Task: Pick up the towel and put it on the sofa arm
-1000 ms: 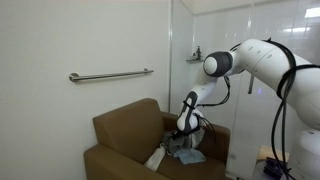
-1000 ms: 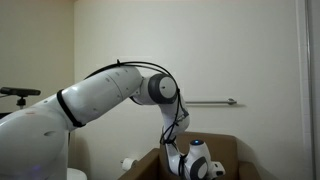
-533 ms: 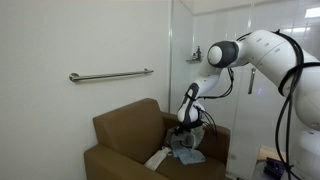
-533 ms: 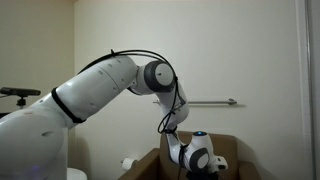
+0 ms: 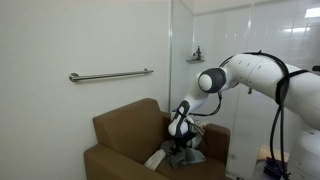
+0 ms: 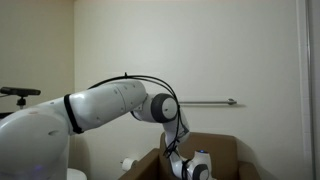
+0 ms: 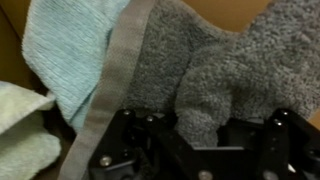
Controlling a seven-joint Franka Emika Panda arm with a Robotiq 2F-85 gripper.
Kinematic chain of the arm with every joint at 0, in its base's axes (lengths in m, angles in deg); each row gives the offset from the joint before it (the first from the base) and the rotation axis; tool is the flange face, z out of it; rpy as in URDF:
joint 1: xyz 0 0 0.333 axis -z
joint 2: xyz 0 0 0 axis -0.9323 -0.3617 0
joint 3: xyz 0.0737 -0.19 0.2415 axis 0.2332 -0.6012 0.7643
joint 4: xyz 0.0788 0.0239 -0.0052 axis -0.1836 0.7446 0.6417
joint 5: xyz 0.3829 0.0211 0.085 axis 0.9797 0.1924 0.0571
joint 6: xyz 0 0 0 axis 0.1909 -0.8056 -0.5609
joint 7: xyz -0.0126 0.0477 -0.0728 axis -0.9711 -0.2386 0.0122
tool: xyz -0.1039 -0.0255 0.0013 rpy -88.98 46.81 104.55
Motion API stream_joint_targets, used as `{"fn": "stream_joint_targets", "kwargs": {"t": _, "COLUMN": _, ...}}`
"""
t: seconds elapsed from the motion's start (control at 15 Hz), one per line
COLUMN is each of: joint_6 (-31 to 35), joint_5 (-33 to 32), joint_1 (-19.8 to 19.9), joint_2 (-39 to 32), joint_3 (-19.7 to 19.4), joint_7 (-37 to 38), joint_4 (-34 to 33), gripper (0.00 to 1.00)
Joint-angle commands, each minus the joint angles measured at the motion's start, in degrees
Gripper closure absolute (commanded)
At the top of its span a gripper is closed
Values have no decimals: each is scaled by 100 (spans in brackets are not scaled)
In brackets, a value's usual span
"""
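- Standing off to the side of this brown armchair [image 5: 125, 128], and the big white robot arm [image 5: 250, 75] is folded right down into the seat, over by the far chair arm [image 5: 216, 134].
- Pincer [image 5: 178, 146] is low over the seat cushion, buried in the little heap of cloths there.
- From the wrist view the pincer [image 7: 205, 135] is squeezed together, with a fat fold of the towel [image 7: 215, 60] bunched up between its black fingers, so it's clamped on the towel.
- Towel is dark grey, thick and fuzzy. It's lying crumpled on the seat, not on the sofa arm.
- Sofa arm [image 5: 105, 158] is the broad boxy one on the opposite side of the seat, well apart from the towel and the pincer.
- Light blue cloth [image 7: 65, 50] sits just beside the towel. A flat, paler hem strip runs between them, and I honestly can't tell which one it belongs to.
- Whitish cloth [image 7: 15, 135] is tucked in the corner of that view, touching the blue one. From across the room it lies toward the back of the seat [image 5: 155, 158].
- Grab bar [image 5: 110, 74] is on the wall above the chair back.
- In an exterior view the arm's elbow [image 6: 160, 108] blocks mostly wall; much of the chair back [image 6: 228, 148] shows, but the seat is out of frame.
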Motion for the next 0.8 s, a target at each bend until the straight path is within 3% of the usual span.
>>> {"fn": "stream_joint_targets", "kwargs": {"t": 0.0, "joint_6": 200, "joint_5": -373, "joint_1": -939, "joint_2": 182, "joint_3": -521, "joint_7": 131, "joint_4": 357, "gripper": 99}}
{"fn": "stream_joint_targets", "kwargs": {"t": 0.2, "joint_6": 1176, "joint_5": -729, "joint_1": -1824, "joint_2": 664, "joint_3": -1063, "joint_7": 421, "joint_4": 1312, "gripper": 99}}
{"fn": "stream_joint_targets", "kwargs": {"t": 0.4, "joint_6": 2584, "joint_5": -774, "joint_1": -2893, "joint_2": 842, "joint_3": -1808, "joint_7": 994, "joint_4": 2081, "gripper": 99}}
{"fn": "stream_joint_targets", "kwargs": {"t": 0.6, "joint_6": 3922, "joint_5": 39, "joint_1": -4111, "joint_2": 981, "joint_3": -2536, "joint_7": 1609, "joint_4": 2964, "gripper": 99}}
{"fn": "stream_joint_targets", "kwargs": {"t": 0.73, "joint_6": 4317, "joint_5": 889, "joint_1": -4619, "joint_2": 1292, "joint_3": -2556, "joint_7": 1660, "joint_4": 3583, "gripper": 99}}
